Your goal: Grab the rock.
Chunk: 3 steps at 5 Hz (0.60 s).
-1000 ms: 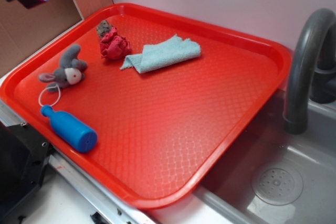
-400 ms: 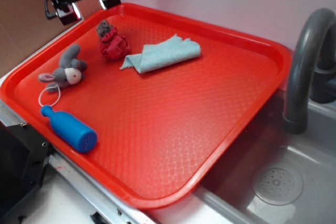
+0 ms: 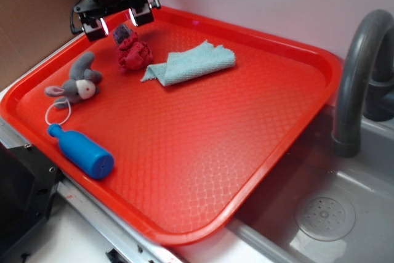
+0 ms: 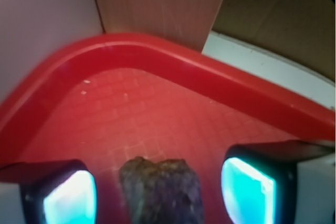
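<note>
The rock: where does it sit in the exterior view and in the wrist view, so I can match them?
Exterior: the rock is upper left, near the far corner of the red tray, touching the red cloth ball, between the open gripper fingers.
Wrist: bottom centre, between the two fingers.
Shared landmark: the tray's curved corner rim.

Black robot gripper [image 3: 117, 21] at upper left of frame, jaws apart, straddling small grey-brown rough rock [image 3: 121, 31]; rock touches wrinkly red cloth ball [image 3: 134, 53] on red plastic tray [image 3: 258, 127]
</note>
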### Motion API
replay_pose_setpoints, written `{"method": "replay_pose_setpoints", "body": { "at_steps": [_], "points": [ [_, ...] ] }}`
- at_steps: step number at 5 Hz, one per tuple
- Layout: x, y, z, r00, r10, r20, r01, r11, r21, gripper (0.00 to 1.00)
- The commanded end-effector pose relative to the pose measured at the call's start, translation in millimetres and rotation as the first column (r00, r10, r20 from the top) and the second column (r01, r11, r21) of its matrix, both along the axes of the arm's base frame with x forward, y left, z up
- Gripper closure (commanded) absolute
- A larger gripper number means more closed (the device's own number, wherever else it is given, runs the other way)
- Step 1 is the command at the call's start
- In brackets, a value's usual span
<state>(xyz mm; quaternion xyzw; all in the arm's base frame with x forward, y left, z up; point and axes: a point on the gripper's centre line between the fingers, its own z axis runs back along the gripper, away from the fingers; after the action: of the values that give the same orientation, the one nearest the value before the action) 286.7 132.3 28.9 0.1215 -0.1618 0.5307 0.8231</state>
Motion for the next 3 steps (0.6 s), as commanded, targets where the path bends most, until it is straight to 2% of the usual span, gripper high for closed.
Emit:
{"method": "replay_pose_setpoints", "body": {
  "at_steps": [1,2,3],
  "points": [
    [2.1,16.6,4.3,1.000,0.002,0.012,-0.002,1.000,-0.028,0.00],
    [2.4,13.1,5.9,0.999,-0.004,0.041,0.005,1.000,-0.024,1.00],
    [2.5,12.6,8.4,0.999,0.000,0.046,0.000,1.000,-0.021,1.00]
  ]
}}
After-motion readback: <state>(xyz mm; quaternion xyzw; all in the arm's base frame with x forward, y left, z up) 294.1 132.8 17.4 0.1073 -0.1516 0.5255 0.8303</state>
